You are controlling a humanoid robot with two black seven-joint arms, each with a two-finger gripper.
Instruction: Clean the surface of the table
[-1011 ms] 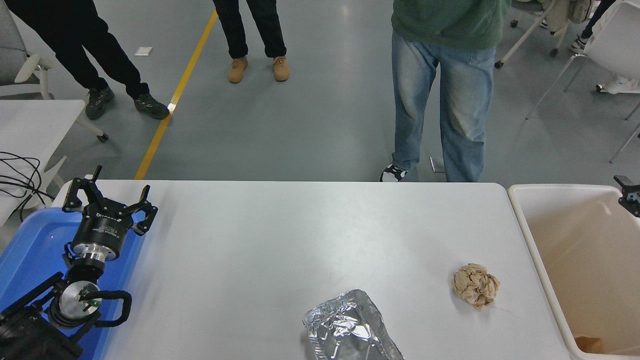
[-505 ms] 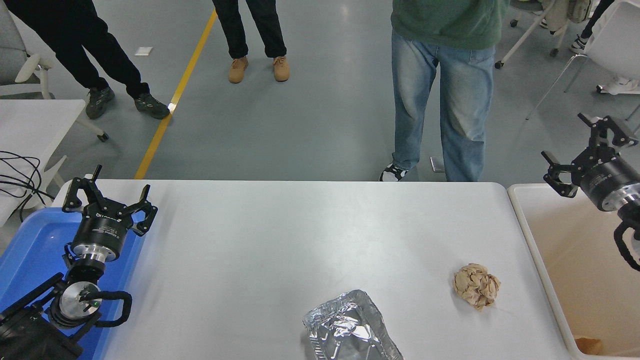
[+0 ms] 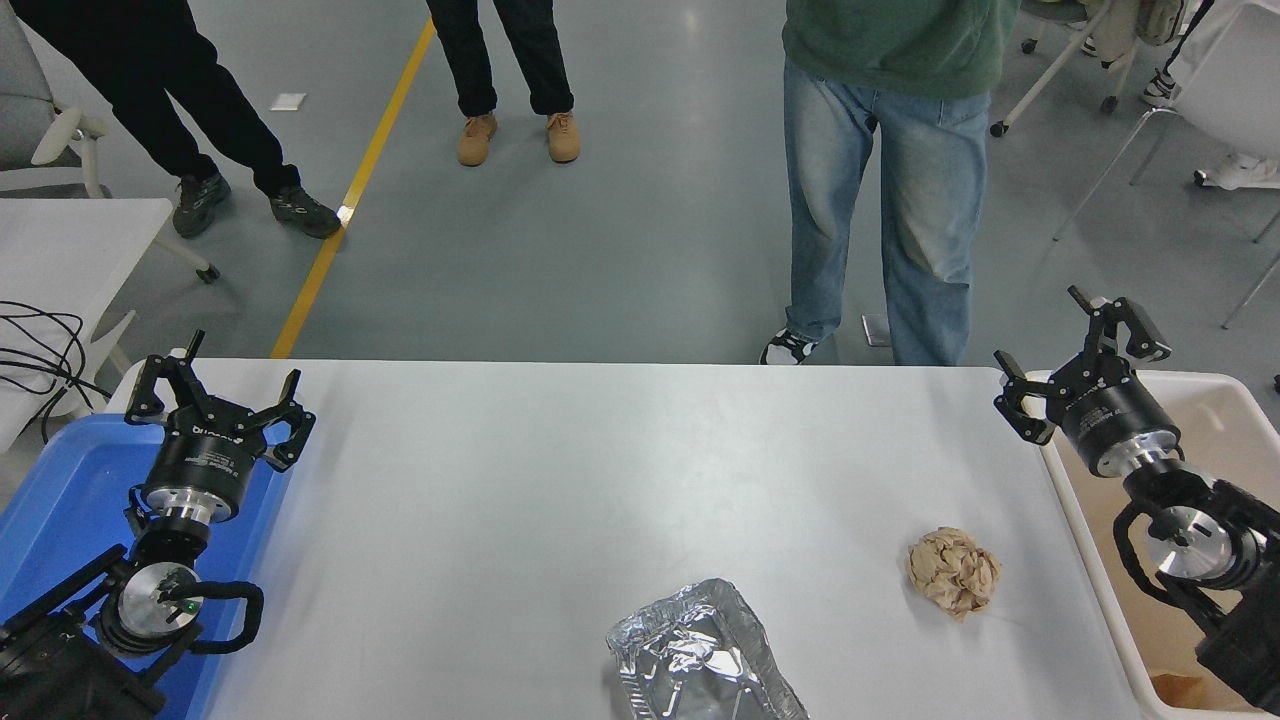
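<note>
— What does the view from the robot's head show?

— A wide, matte white table surface point(image 3: 560, 480) with rounded corners fills the middle and lower part. Near its front edge lies a crumpled silver foil tray point(image 3: 700, 655). To the right of it, apart, sits a crumpled ball of tan paper point(image 3: 953, 572).

— Where are the arms?

— The left gripper point(image 3: 215, 392), black, is at the lower left, above a blue plastic tray point(image 3: 60, 500) at the table's left end. Its jaws are spread apart and hold nothing. The right gripper point(image 3: 1078, 350), also black, comes in from the right edge and hangs over the far right corner of the table, where it meets a cream plastic bin point(image 3: 1235, 420). Its jaws are likewise apart and empty. It is well apart from the paper ball.

— Anything in the bin?

— A small brown scrap point(image 3: 1180, 688) lies at its bottom near corner.

— And beyond the table?

— Grey floor with a yellow line point(image 3: 350, 190). A person in blue jeans and a green top point(image 3: 885, 200) stands close to the far edge. Two people in black trousers stand farther back on the left. A smaller white table point(image 3: 70, 250) with black cables point(image 3: 35, 355) is at the left edge.
</note>
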